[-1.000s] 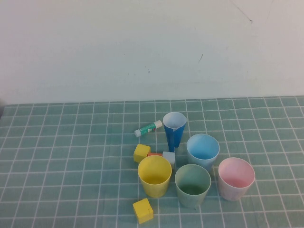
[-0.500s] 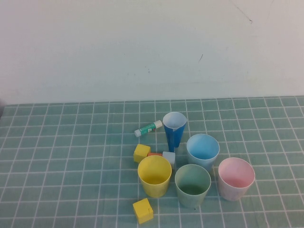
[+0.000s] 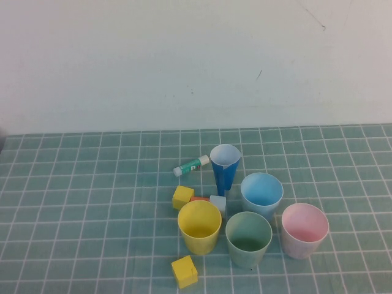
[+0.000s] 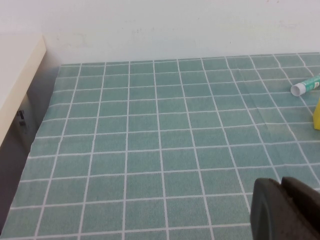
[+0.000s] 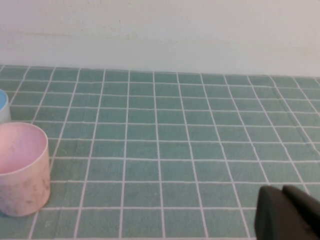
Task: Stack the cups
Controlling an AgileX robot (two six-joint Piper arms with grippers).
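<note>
Four cups stand upright and separate near the table's front in the high view: yellow (image 3: 199, 226), green (image 3: 248, 237), light blue (image 3: 261, 193) and pink (image 3: 304, 229). Neither arm shows in the high view. My left gripper (image 4: 281, 186) is shut and empty, well above bare cloth left of the cups. My right gripper (image 5: 281, 194) is shut and empty, to the right of the pink cup (image 5: 21, 169). A sliver of the light blue cup (image 5: 2, 106) shows at the edge of the right wrist view.
A narrow dark blue cone cup (image 3: 224, 166) stands behind the cups. A glue stick (image 3: 190, 165) lies left of it and also shows in the left wrist view (image 4: 306, 85). Yellow blocks (image 3: 184, 271) (image 3: 182, 196), a white block (image 3: 217, 203) and an orange piece (image 3: 199, 199) lie around the yellow cup.
</note>
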